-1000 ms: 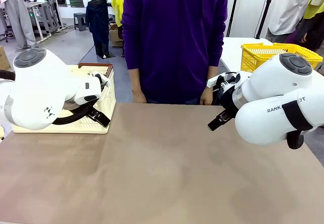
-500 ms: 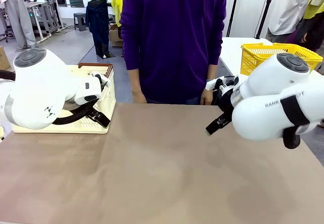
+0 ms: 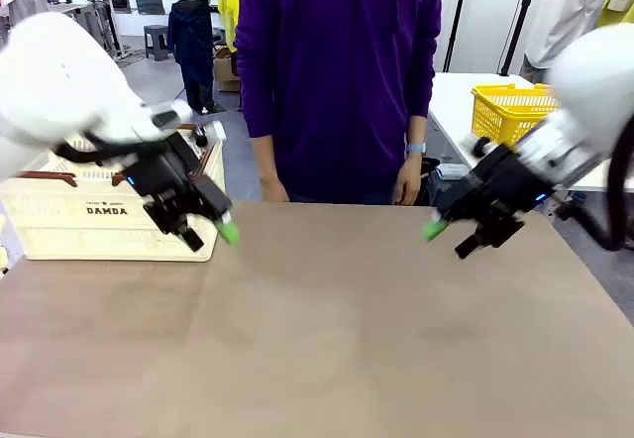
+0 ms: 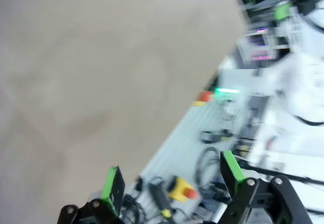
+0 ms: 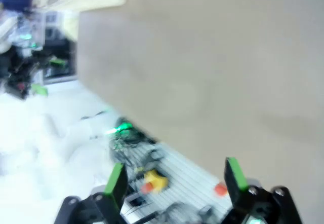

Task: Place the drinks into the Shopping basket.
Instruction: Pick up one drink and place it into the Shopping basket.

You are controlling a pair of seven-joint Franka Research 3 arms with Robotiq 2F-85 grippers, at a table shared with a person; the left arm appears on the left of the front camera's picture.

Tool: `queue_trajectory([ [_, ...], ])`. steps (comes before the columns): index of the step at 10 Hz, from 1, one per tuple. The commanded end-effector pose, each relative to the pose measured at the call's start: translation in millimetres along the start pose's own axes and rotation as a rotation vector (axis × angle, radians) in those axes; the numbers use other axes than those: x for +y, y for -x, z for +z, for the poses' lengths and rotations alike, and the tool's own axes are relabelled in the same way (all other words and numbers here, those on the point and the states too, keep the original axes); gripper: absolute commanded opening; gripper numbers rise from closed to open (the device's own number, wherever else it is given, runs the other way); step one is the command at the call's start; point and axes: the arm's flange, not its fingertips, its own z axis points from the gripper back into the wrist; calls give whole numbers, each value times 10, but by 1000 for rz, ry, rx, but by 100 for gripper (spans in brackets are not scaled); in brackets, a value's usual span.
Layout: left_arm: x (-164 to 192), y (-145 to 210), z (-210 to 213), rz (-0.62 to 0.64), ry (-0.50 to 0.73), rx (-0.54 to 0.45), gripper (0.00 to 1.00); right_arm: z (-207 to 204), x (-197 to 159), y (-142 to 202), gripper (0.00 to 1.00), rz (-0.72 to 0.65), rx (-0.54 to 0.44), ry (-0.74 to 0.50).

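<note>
The drinks are out of view. The Shopping basket (image 3: 91, 218), cream with a dark rim and "DAMDA" on its side, stands at the table's far left. My left gripper (image 3: 211, 237) hangs just right of the basket's near corner, slanting down toward the table. It is open with nothing between its green pads. My right gripper (image 3: 449, 240) hovers over the table's far right, also open and empty. The left wrist view shows my left gripper (image 4: 172, 176) spread wide above the bare tabletop. The right wrist view shows the same of my right gripper (image 5: 175, 177).
A person in a purple top (image 3: 342, 71) stands at the far edge, hands (image 3: 404, 192) hanging at the sides. A yellow mesh basket (image 3: 505, 111) sits on a white table behind my right arm. The brown tabletop (image 3: 327, 329) stretches wide between the grippers.
Both arms have unfolded and swung upward. Their grippers now point down at the table, and the left arm has moved off the basket's front, baring its printed side.
</note>
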Motion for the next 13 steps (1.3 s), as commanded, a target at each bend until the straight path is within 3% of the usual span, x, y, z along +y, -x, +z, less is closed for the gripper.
queue_trajectory([
  [1, 336, 162, 923, 132, 215, -181, 100, 785, -198, 290, 100, -192, -193, -341],
  [3, 842, 672, 1804, 238, 334, -483, 100, 1547, -692, 652, 100, -264, -401, -493],
  [4, 1225, 1052, 2051, 339, 402, -635, 100, 1858, -1033, 891, 100, -295, -524, -587],
  [6, 1780, 1682, 2205, 491, 507, -847, 100, 2130, -1545, 1163, 100, -321, -670, -714],
  [7, 1921, 1871, 2233, 521, 543, -902, 100, 2141, -1729, 1178, 100, -352, -705, -729],
  [8, 1970, 1882, 2204, 542, 515, -905, 100, 2055, -1806, 1091, 100, -373, -714, -681],
  [9, 1942, 1984, 2379, 548, 493, -827, 100, 2314, -1671, 1379, 100, -407, -689, -692],
  [13, 1942, 1984, 2379, 548, 493, -827, 100, 2314, -1671, 1379, 100, -407, -689, -692],
])
